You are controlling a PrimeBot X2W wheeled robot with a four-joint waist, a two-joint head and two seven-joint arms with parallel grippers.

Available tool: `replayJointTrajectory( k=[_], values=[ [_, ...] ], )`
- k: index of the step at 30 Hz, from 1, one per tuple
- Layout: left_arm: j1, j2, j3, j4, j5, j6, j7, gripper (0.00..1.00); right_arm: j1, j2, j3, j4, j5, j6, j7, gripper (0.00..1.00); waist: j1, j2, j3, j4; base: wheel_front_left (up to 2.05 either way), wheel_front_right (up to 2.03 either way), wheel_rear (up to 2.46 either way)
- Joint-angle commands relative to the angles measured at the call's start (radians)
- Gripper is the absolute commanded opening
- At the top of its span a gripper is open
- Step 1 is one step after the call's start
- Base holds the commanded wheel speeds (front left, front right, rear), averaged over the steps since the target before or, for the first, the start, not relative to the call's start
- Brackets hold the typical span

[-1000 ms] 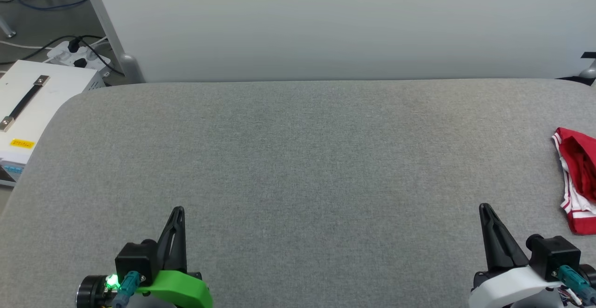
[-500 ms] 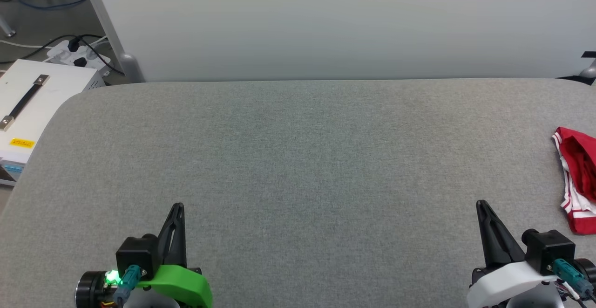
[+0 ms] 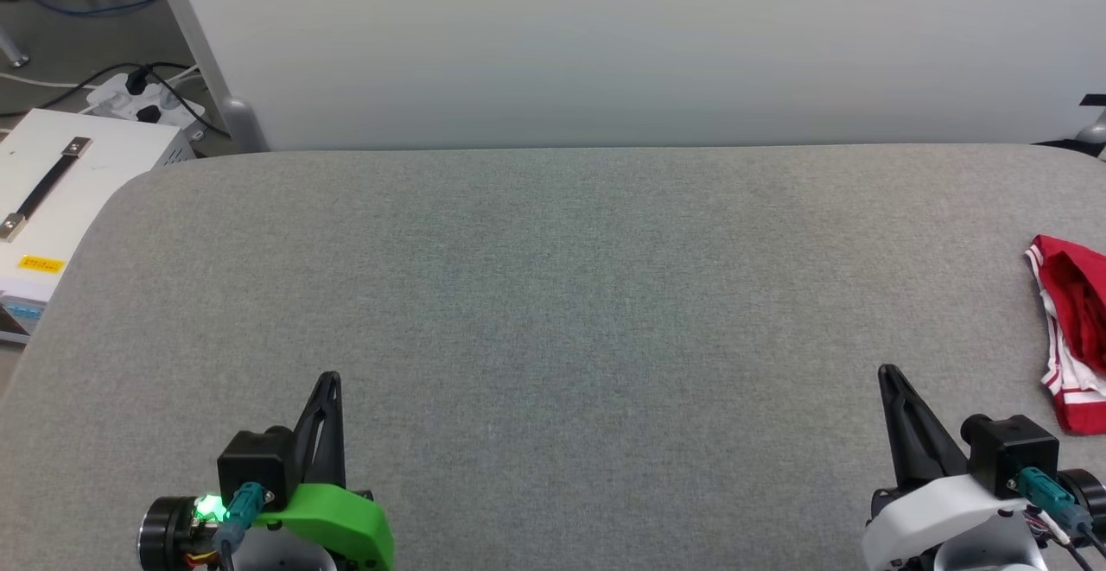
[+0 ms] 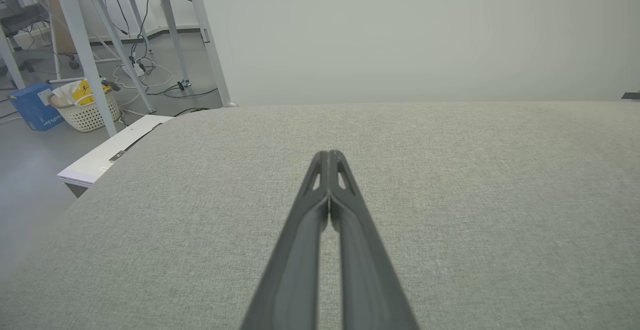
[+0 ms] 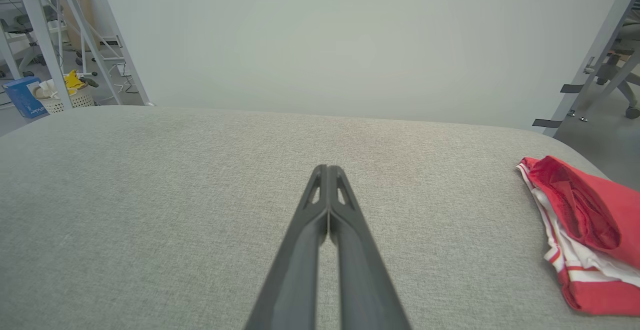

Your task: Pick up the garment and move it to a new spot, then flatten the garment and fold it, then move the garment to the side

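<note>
the red jersey [image 5: 580, 230] is seen folded in a compact bundle at the right end of the grey fabric-covered desk [image 3: 553, 295], with white cloth and red-and-white striped trim shown along its near side. in the head view it is cut off by the right border. the right gripper [image 3: 887, 372] is held over the near right part of the desk, near the red jersey but apart from it. its fingers are pressed together tip to tip with nothing between them, as is shown in the right wrist view. the left gripper [image 3: 329, 378] is held over the near left part, well apart from the red jersey, its fingers likewise closed on nothing. a pale partition [image 3: 605, 44] is set behind the desk, and a white case with a black handle [image 3: 52, 199] is seen beyond the left corner.
</note>
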Motion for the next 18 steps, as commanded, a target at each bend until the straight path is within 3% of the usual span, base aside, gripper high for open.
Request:
replayJointTrajectory(
  k=[1,18],
  values=[
    [-0.022,-0.006,-0.001,-0.008,0.013,0.006,0.006,0.00,-0.020,0.002,0.003,-0.007,-0.015,0.000,0.008,0.00,0.0000,-0.0001,0.000,0.000,0.00,0.00,0.00],
    [-0.034,-0.007,-0.002,-0.021,0.026,0.014,0.040,0.00,-0.036,0.004,0.006,-0.012,-0.038,-0.001,0.041,0.00,0.0000,-0.0001,0.002,0.000,0.00,0.00,0.00]
  ],
)
